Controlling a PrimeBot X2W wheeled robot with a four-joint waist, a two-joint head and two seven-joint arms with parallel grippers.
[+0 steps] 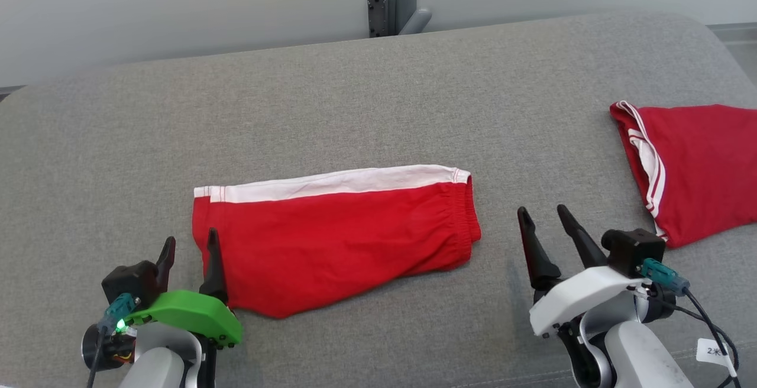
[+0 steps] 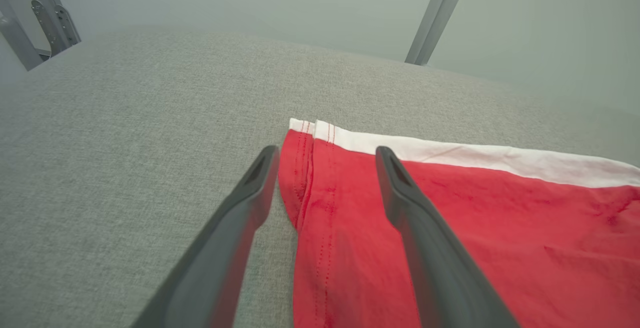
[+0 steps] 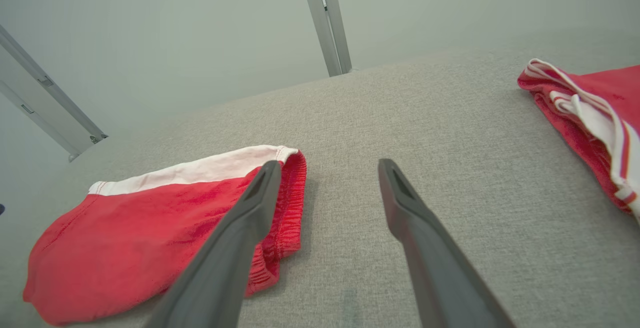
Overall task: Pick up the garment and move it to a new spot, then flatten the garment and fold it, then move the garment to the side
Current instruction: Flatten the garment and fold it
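- Lying flat mid-surface: folded red garment [image 1: 331,240] on the grey padded surface [image 1: 378,98], between the two grippers.
- Long axis runs left-right across the head view. Elastic waistband end points to the robot's right, hem end to its left, with a white band along the far edge.
- At the hem end: left gripper [image 1: 191,237] released, one finger over fabric, the other over bare surface. Contact: can't tell.
- Near the waistband end: right gripper [image 1: 541,209] released, empty, clear of the cloth.
- At far right: striped red garment [image 1: 698,163], well apart.
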